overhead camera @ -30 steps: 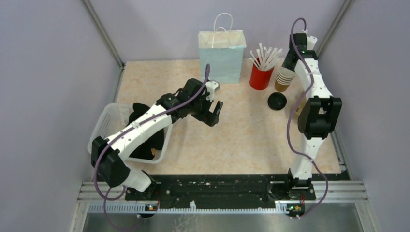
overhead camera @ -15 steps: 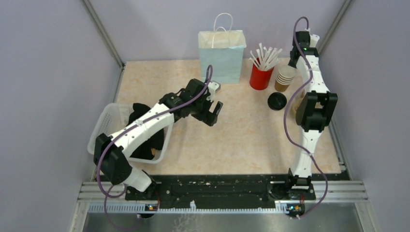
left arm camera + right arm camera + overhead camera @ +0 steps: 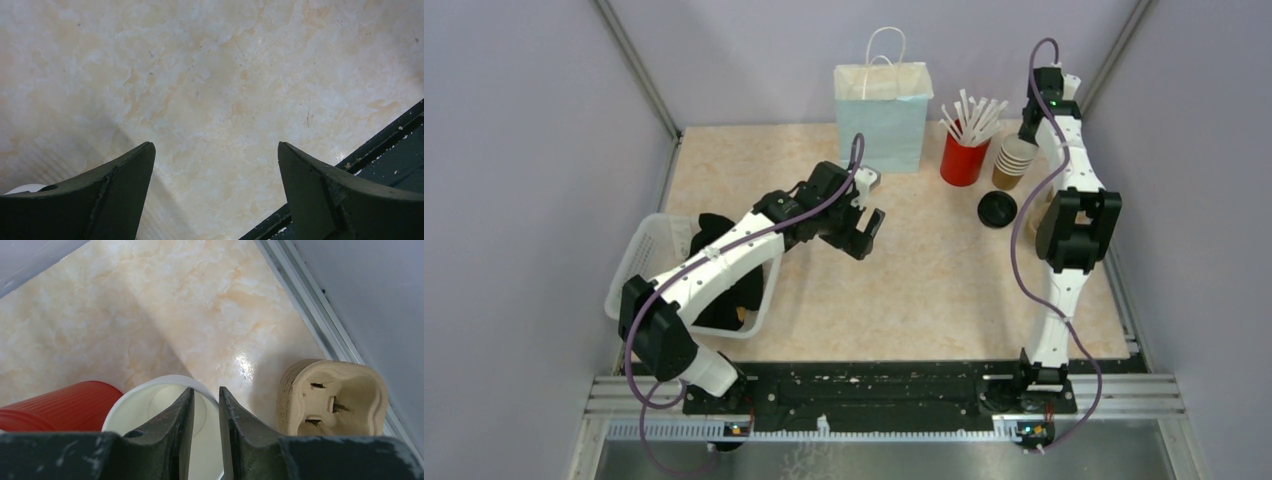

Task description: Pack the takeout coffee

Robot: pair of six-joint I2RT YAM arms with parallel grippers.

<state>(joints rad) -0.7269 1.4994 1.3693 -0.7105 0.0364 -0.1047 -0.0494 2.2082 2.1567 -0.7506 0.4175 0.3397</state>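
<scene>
A stack of brown kraft cups (image 3: 1014, 162), white inside, stands at the back right beside the red cup. A round black lid (image 3: 997, 209) lies on the table in front of it. My right gripper (image 3: 1027, 131) hangs over the stack. In the right wrist view its fingers are nearly together (image 3: 206, 389), straddling the far rim of the top cup (image 3: 150, 405), one finger inside it. My left gripper (image 3: 864, 238) is open and empty above bare table at mid-left (image 3: 215, 150). The pale blue bag (image 3: 884, 115) stands upright at the back centre.
A red cup of white straws (image 3: 964, 158) stands left of the cup stack, also in the right wrist view (image 3: 60, 407). A moulded pulp cup carrier (image 3: 332, 400) lies by the right wall. A white basket (image 3: 636, 262) holding dark items sits under my left arm.
My right arm shifted its wrist down and across over the cup stack, while its gripper narrowed. My left arm barely moved.
</scene>
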